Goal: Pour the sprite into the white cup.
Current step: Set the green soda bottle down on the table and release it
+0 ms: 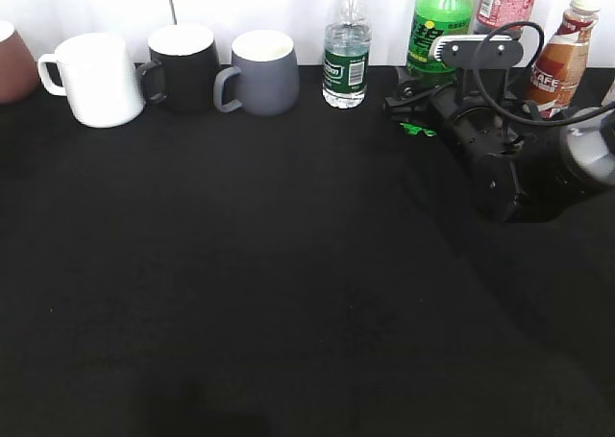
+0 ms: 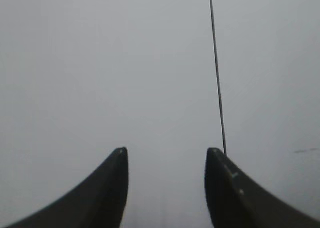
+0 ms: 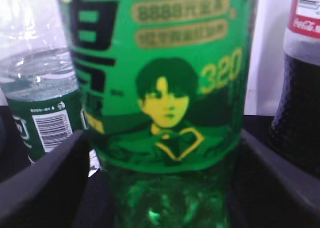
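End effector (image 2: 166, 188) agape before wall (image 2: 100, 62)

Green sprite (image 1: 439, 22) upright at table's back edge, white cup (image 1: 99, 78) upright far left

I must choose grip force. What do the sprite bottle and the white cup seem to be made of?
Sprite bottle: looks like thin translucent green plastic, since light glows through it below the printed label. White cup: probably glazed ceramic, being opaque and thick-rimmed with a soft gloss, though the pictures cannot confirm it.
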Motion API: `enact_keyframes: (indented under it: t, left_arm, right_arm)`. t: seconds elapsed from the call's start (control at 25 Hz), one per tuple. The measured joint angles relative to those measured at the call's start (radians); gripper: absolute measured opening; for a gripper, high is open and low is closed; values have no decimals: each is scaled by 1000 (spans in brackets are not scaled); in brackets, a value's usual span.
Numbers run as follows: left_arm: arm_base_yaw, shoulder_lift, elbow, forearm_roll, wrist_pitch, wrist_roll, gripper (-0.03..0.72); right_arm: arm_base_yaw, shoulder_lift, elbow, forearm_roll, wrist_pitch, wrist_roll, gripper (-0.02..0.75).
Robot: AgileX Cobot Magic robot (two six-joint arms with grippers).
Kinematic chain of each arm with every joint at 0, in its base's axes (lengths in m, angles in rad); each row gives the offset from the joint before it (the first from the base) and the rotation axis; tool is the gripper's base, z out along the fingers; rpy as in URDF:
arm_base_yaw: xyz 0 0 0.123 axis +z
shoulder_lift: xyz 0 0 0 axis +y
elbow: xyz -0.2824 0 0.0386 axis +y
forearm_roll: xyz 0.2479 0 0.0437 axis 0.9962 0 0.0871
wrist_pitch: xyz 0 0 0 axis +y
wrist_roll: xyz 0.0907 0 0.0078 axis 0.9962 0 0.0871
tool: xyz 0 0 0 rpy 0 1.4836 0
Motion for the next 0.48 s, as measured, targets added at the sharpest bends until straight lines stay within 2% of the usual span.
enact_keyframes:
  t: [0.12,0.2,0.28,0.48]
  left_arm:
    - [0,0,0,0,0,0,383]
    - [0,0,0,0,0,0,383]
    - [0,0,0,0,0,0,383]
    - [0,2,0,0,2,0,383]
  right_arm:
    - [0,0,0,15,1,-2,649]
    - [0,0,0,74,9,-23,639]
    - [0,0,0,81,34,-86,613]
    - [0,-35,0,88,82,-101,594]
